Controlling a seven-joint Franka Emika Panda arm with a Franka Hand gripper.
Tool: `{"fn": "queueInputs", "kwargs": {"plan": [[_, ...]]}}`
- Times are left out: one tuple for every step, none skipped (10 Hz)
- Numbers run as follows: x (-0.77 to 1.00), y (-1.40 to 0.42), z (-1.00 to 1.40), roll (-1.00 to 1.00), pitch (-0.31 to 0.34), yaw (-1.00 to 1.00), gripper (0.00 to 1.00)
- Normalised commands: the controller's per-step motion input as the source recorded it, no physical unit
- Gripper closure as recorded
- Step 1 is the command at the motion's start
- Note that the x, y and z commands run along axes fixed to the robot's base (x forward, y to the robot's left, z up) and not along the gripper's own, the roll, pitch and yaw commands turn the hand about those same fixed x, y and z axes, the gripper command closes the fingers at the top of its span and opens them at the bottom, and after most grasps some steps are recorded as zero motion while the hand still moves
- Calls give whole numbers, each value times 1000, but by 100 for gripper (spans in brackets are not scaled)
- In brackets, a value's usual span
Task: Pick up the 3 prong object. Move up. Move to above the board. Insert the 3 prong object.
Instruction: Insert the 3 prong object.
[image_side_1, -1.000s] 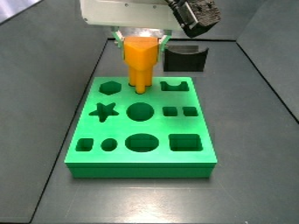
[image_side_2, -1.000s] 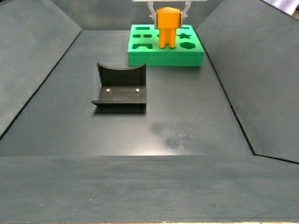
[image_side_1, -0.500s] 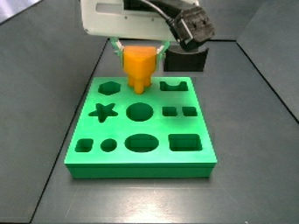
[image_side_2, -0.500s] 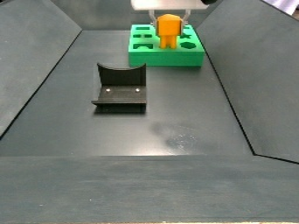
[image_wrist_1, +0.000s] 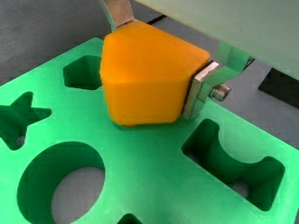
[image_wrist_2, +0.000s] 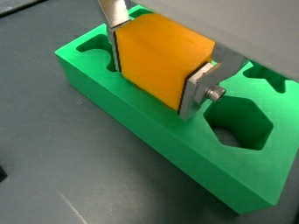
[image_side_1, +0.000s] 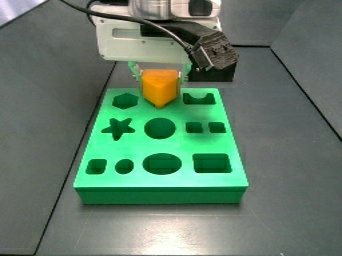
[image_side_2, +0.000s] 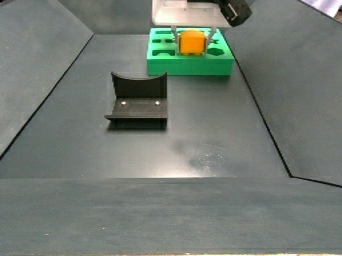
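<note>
Two silver fingers (image_wrist_1: 201, 87) of the tool (image_side_1: 159, 74) clamp the 3 prong object (image_side_1: 160, 87) on opposite flat faces, the jaws only as far apart as the orange-yellow piece is wide. In both wrist views the block fills the gap between the plates, with a screw head showing on one finger (image_wrist_2: 201, 87). The tool (image_wrist_2: 158, 52) holds the piece (image_wrist_1: 146, 74) low over the far part of the board (image_side_1: 94, 160), its underside down at the green surface between the hexagon cutout (image_side_1: 124, 99) and the notched cutout (image_side_1: 201, 98); the legs are hidden, so how deep they sit cannot be told. In a side view the piece (image_side_2: 194, 42) stands upright over the middle of the board's end row.

Cutouts on the slab include a star (image_side_1: 118, 128), circles and squares. The board lies flat on a dark grey table (image_side_1: 287, 200), toward its far end. A black notched block (image_side_2: 136, 99) rests on the table (image_side_2: 201, 150) well apart from the board, nearer and to the left in that side view. Dark sloping walls (image_side_2: 40, 90) rise around the table.
</note>
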Motion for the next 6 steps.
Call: {"fn": "queueInputs", "kwargs": {"plan": [[0, 0, -594, 184, -230, 0, 100], [131, 0, -297, 67, -140, 0, 100], [77, 0, -266, 129, 0, 0, 100], [60, 0, -369, 340, 24, 86, 100], [66, 0, -377, 294, 9, 109, 100], [0, 0, 0, 0, 0, 0, 100]]}}
